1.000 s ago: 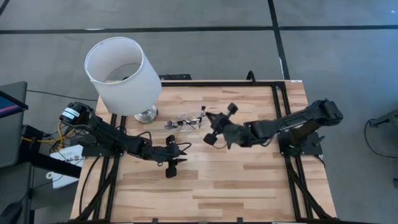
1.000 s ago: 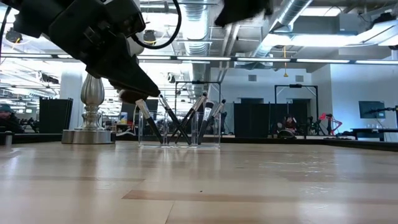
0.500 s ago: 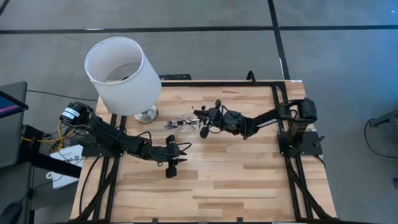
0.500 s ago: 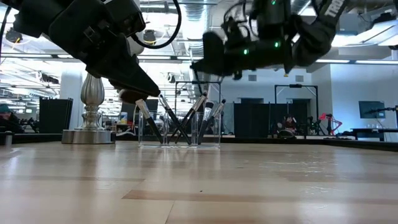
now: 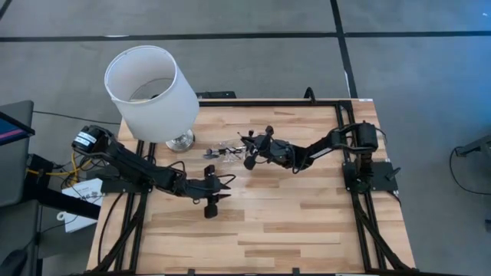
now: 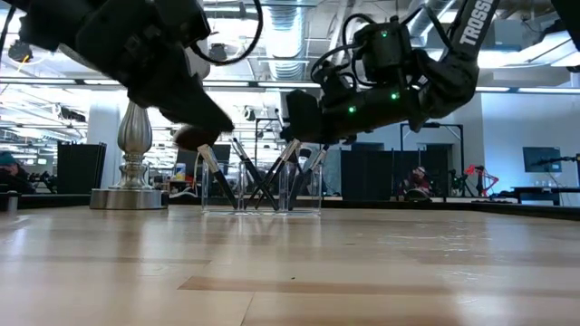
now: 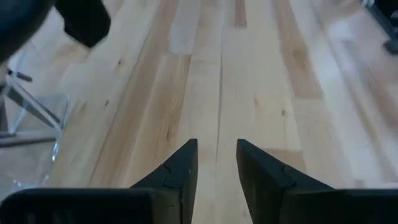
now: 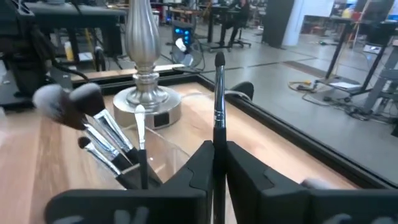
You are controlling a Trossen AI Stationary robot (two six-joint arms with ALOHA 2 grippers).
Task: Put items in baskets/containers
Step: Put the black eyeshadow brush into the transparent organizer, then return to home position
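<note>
A clear plastic holder (image 5: 225, 150) (image 6: 263, 192) stands on the table near the lamp and has several black-handled makeup brushes (image 8: 102, 134) leaning in it, bristles up. My right gripper (image 5: 248, 148) (image 8: 219, 152) hovers just right of the holder (image 8: 158, 152) and is shut on one more slim brush (image 8: 219, 93). My left gripper (image 5: 218, 188) (image 7: 216, 155) waits open over bare wood nearer the table's near edge, touching nothing. My right gripper pinches the brush by its black handle (image 8: 217, 135) between the two fingers, which lie along it. The silver ferrule and the dark bristle tip (image 8: 219, 61) stick out beyond the fingertips. The brush is lifted clear of the table, beside the holder.
A tall lamp with a big white shade (image 5: 149, 92) stands on a silver base (image 5: 181, 140) (image 6: 134, 195) (image 8: 146, 99) just left of the holder. Bare wood spreads over the table's near half (image 5: 307, 222). A black frame runs along the far edge (image 5: 268, 102).
My right gripper has moved from the table's middle toward the far-left, up to the holder, and has come down lower, carrying the brush with it. The right arm has reached further out from its base.
</note>
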